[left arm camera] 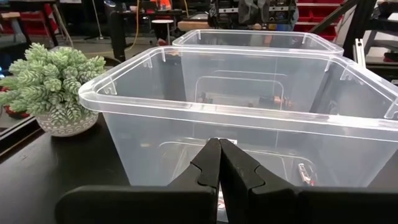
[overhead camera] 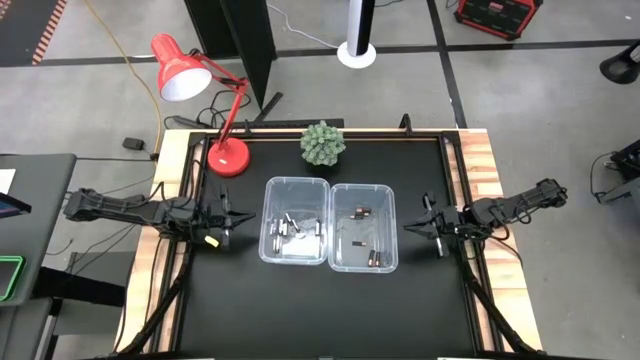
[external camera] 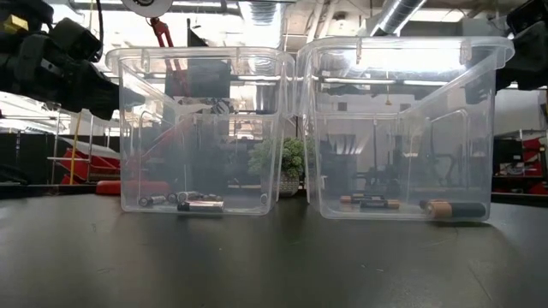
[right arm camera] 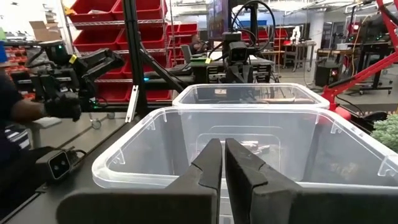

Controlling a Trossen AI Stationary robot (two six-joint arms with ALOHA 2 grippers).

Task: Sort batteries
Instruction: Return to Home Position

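Whitish-silver batteries [overhead camera: 292,232] are being held in the clear plastic bin [overhead camera: 267,215] near the left gripper [overhead camera: 232,217], dark copper-ended batteries [overhead camera: 362,212] in the second clear bin [overhead camera: 393,225] near the right gripper [overhead camera: 410,227]; both grippers are being pressed closed, empty

A black worktop [overhead camera: 320,310] edged in pale wood is lying beneath both jaws. A red desk lamp [overhead camera: 182,72] is leaning at the far corner nearest the left jaws; a potted plant [overhead camera: 323,143] is sitting farther back, between both jaws. Red shelving [right arm camera: 93,25] is standing well ahead of the right jaws.
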